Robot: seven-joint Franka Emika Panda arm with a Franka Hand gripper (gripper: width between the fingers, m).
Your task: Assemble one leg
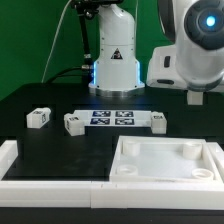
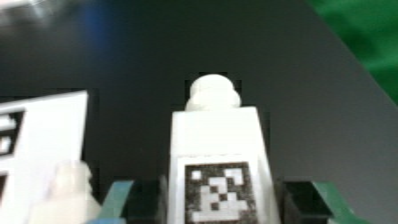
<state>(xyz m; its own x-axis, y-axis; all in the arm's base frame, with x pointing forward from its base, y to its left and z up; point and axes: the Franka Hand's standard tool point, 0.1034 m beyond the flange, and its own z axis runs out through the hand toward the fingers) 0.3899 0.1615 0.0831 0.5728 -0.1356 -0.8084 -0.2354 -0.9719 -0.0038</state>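
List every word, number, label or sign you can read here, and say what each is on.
No words or numbers can be read.
Square tags on the leg and the marker board: patterns only.
Black triangle sign on the robot base: too small to read.

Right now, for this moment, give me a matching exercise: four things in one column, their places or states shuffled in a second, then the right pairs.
Things
1. tagged leg close in the wrist view
2. marker board
3. white panel with round sockets
4. loose leg away from the marker board

Places or states
A. farthest to the exterior view's left
B. clamped between the jaws
C. flat on the table, with loose legs on either side
D. in the foreground, on the exterior view's right

Pairs: 1-B, 2-C, 3-D, 4-A
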